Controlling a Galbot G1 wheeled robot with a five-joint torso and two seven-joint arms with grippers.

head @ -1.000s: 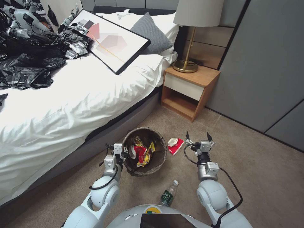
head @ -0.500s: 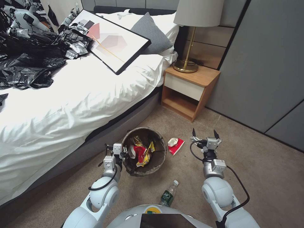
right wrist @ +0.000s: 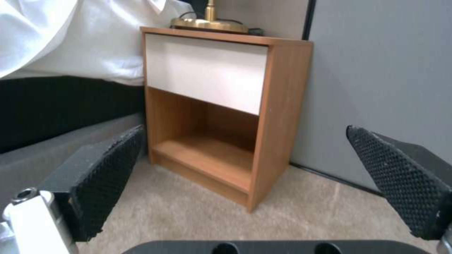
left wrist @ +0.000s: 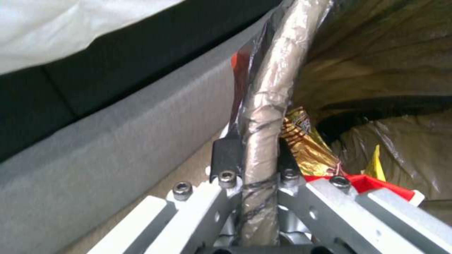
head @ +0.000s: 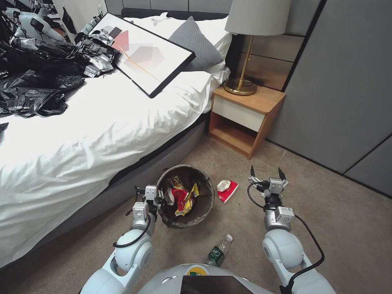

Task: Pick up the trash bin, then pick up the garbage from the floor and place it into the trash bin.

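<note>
Both end effectors work: left (head: 160, 199) clamps the trash bin (head: 204, 204) rim, right (head: 268, 173) spread over bare carpet (head: 335, 220).

Beige carpet (head: 335, 220); white bed (head: 81, 134) — wooden nightstand (head: 245, 118) beside it.

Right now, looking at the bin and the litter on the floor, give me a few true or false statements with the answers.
1. The left gripper has its fingers shut on the rim of the trash bin. True.
2. The right gripper holds the red-and-white wrapper. False: it is open and empty, beside the wrapper on the carpet.
3. The bottle is inside the bin. False: it lies on the floor.
4. Wrappers are already in the bin. True.
</note>
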